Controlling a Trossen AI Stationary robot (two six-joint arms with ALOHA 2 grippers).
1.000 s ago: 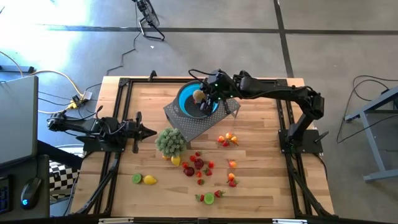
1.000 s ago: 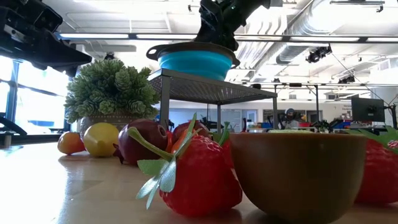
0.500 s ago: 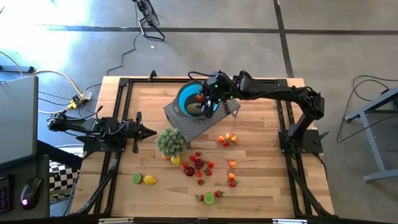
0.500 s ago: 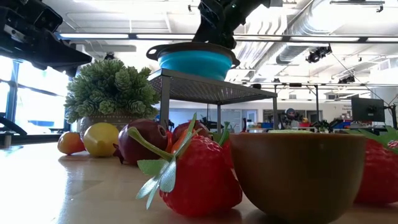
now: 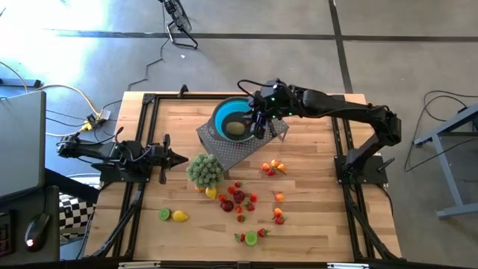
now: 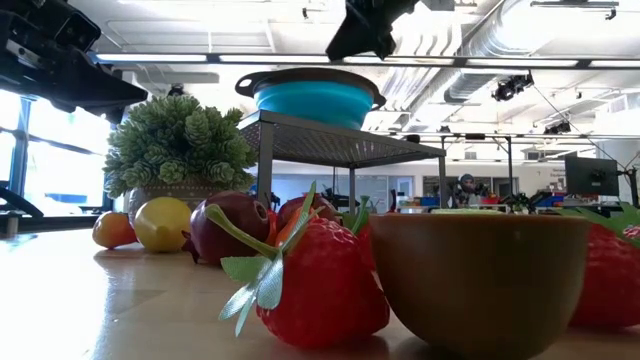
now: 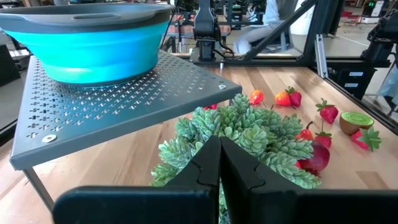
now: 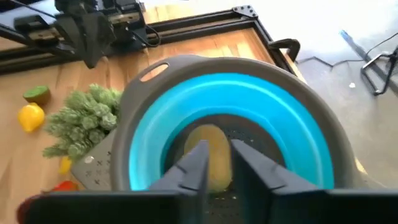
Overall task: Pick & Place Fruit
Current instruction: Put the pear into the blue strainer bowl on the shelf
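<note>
The left claw [image 5: 181, 158] hangs at about nine o'clock well above the desk [image 5: 306, 217], its fingers pressed together with nothing between them; it points toward the potted plant [image 5: 205, 169] just ahead of it, and this arm looks parked out of the working area. The plant stands near the desk's middle, just beside the front corner of the perforated metal stand [image 5: 243, 152].

The stand carries the blue bowl [image 5: 221, 113] at about twelve o'clock, raised above the desk, probably so that it serves as a clear drop target. One pale yellow-green fruit [image 5: 236, 128] lies in the bowl's bottom, free of any grip.

Most of the fruit is not yet in the bowl: a red cluster [image 5: 237, 197] near the centre, a kiwi half and a lemon [image 5: 172, 215] at about seven o'clock, and strawberries with a kiwi half [image 5: 252, 237] at about six o'clock.

The right arm reaches in from three o'clock, stretched long across the far edge, and the right claw [image 5: 259, 124] hangs above the bowl's right rim. In the right wrist view its fingers [image 8: 194, 163] stand close together, a narrow gap between them, clamped on nothing, with the fruit below.
</note>
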